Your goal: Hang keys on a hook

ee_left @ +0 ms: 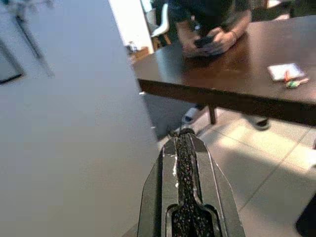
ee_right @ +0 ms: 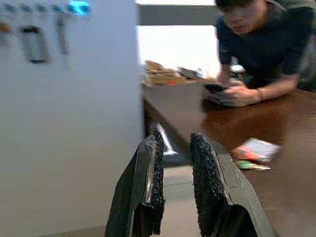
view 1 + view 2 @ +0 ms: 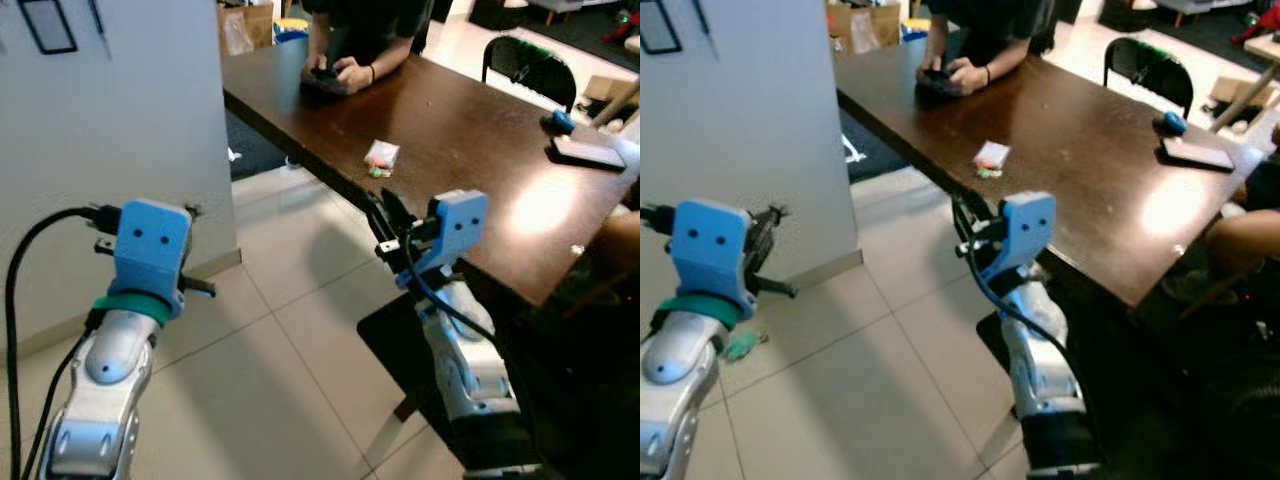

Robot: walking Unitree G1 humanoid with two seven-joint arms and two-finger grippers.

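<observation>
Your right gripper (image 2: pixel 175 177) is the nearer one: its fingers stand slightly parted and empty, and the keys (image 2: pixel 253 165) lie ahead of them and off to the right on the dark table (image 3: pixel 470 150), beside a small packet (image 3: pixel 381 154). Your left gripper (image 1: pixel 183 163) is closed, holding nothing

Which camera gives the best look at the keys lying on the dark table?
The left wrist view: the keys, a small white tag with green and red bits, lie unobstructed near the table edge. The right wrist view shows them beyond the open right pincer. Both eye views show them smaller.
</observation>
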